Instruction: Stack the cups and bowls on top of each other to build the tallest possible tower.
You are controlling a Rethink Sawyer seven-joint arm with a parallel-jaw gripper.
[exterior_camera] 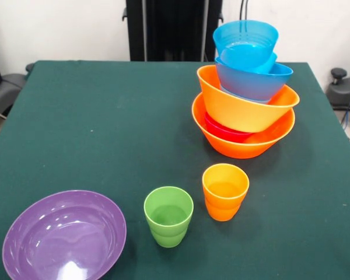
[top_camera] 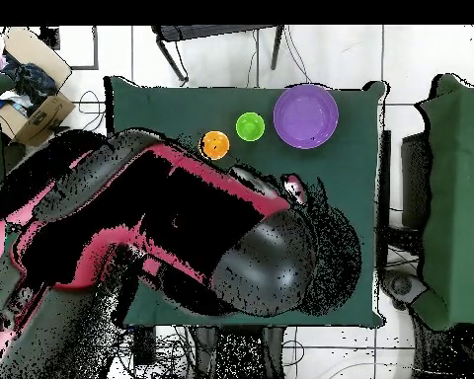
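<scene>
The arm [top_camera: 182,227] spreads over the table [exterior_camera: 105,128] — its gripper is only partly hidden.

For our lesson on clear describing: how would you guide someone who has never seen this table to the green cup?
Start at the green cloth-covered table and find the wide glossy purple plastic bowl at its near corner in the front view. Right beside it stands the small glossy green plastic cup, upright and empty. Its only close match is the orange plastic cup on its other side, the same shape but orange.
</scene>
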